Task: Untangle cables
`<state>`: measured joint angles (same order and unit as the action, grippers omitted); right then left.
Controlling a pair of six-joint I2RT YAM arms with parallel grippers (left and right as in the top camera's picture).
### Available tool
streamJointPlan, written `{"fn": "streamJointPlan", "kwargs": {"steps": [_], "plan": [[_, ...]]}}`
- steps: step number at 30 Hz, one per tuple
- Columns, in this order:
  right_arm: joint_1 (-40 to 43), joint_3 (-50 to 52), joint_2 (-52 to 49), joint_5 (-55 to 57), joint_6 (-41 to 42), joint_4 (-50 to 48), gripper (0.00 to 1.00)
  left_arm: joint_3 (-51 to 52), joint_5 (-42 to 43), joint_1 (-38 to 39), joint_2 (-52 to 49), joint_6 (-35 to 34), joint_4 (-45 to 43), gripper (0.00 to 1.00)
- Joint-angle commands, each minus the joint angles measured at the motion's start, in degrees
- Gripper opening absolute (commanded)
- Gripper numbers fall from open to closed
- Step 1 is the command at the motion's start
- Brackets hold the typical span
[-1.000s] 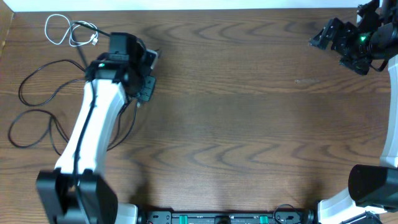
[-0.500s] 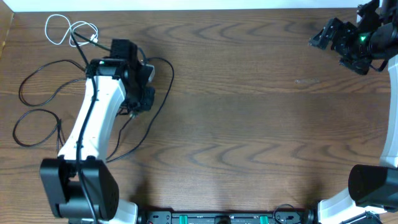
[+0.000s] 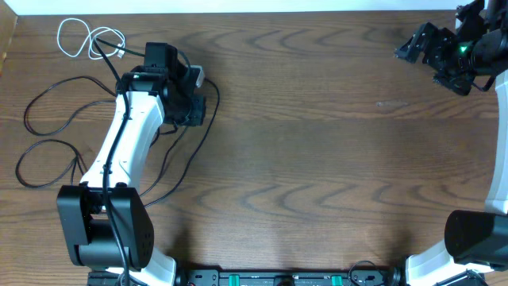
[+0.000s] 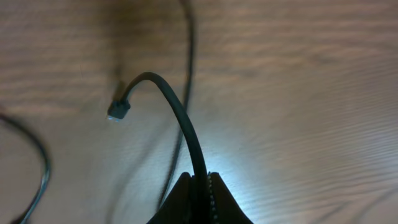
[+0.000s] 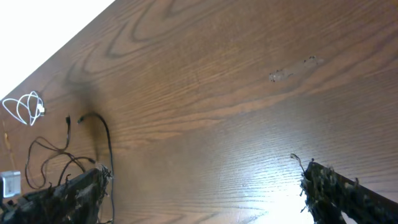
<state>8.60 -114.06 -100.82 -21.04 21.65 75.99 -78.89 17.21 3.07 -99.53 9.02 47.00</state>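
1. Pinching one black cable [image 4: 178, 107] in the clenched left tool [image 4: 200, 183], plug end [image 4: 118, 111] arching up-left.
2. Trailing down-left over the bench [image 3: 317, 159] toward the other black loops [image 3: 26, 117]; white cable [image 3: 87, 38] coiled upper left.
3. Leaving the right tool [image 3: 409, 48], spread wide and empty, far upper right.

The desk [image 3: 333, 159] is dark brown, with wavy, looping wood grain. The left arm [image 3: 131, 135] is white with black joints. Just beside it are the black cables [image 4: 186, 124], and farther from it is the white cable [image 3: 91, 40]. A green light glows on the black end of the right arm [image 3: 452, 59].
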Motion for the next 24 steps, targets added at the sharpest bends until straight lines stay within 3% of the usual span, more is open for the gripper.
{"fn": "streamJointPlan", "kwargs": {"steps": [1, 2, 4, 5, 11, 16, 21, 24], "plan": [[-0.5, -0.8, 0.7, -0.3, -0.9, 0.2, 0.99, -0.1, 4.8, -0.2, -0.3, 2.1, 0.1, 0.32], [-0.5, -0.8, 0.7, -0.3, -0.9, 0.1, 0.99, -0.1, 2.7, -0.2, -0.3, 2.0, 0.8, 0.54], [-0.5, -0.8, 0.7, -0.3, -0.9, 0.1, 0.99, -0.1, -0.9, -0.2, -0.3, 2.0, 2.6, 0.69], [-0.5, -0.8, 0.7, -0.3, -0.9, 0.1, 0.99, -0.1, -2.2, -0.2, -0.3, 2.0, 3.3, 0.71], [-0.5, -0.8, 0.7, -0.3, -0.9, 0.1, 0.99, -0.3, -4.0, -2.8, 0.2, -1.4, 2.5, 0.74], [-0.5, -0.8, 0.7, -0.3, -0.9, 0.3, 0.99, -2.8, -5.0, -9.9, 1.0, -5.9, -0.2, 0.75], [-0.5, -0.8, 0.7, -0.3, -1.0, 0.6, 0.99, -2.9, -16.7, -19.4, 1.2, -14.5, -1.7, 0.75], [-0.5, -0.8, 0.7, -0.3, -0.9, 0.5, 0.99, -2.8, -20.9, -23.7, 1.1, -15.1, -1.7, 0.75]]}}
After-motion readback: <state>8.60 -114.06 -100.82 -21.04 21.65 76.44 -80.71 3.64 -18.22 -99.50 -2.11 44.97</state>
